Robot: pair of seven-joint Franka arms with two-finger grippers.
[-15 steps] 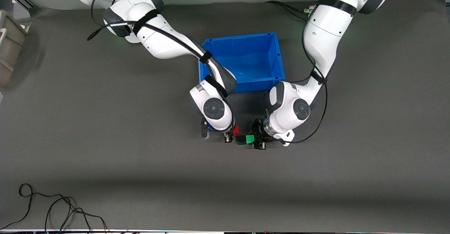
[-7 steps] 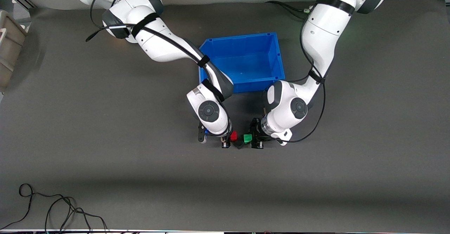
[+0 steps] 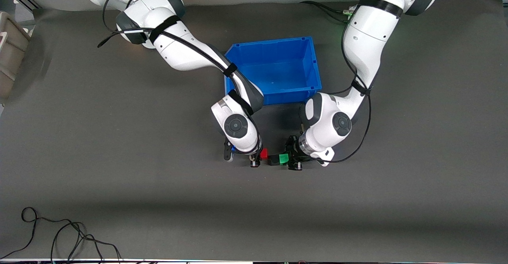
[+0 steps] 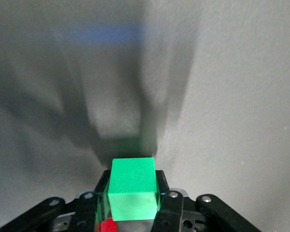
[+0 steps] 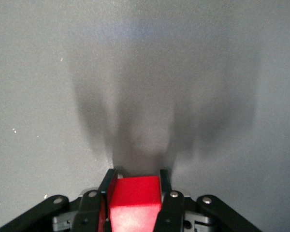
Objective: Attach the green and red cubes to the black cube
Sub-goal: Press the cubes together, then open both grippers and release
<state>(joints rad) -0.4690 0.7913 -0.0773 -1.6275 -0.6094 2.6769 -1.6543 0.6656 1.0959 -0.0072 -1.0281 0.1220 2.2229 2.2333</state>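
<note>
My right gripper (image 3: 260, 156) is shut on the red cube (image 3: 264, 153), which fills the space between its fingers in the right wrist view (image 5: 135, 200). My left gripper (image 3: 289, 158) is shut on the green cube (image 3: 283, 158), also seen in the left wrist view (image 4: 133, 186). The black cube (image 3: 274, 160) sits between the two, against the green cube and close to the red one. I cannot tell if it touches the red cube. Both grippers face each other over the mat.
The blue bin (image 3: 313, 67) stands open on the mat just above the grippers in the front view, between the two arms. A grey container (image 3: 10, 53) is at the right arm's end. A loose black cable (image 3: 59, 232) lies near the front edge.
The right gripper brought the red cube closer to the black cube. The left gripper shifted toward the right arm with the green cube, then drew back a little.
</note>
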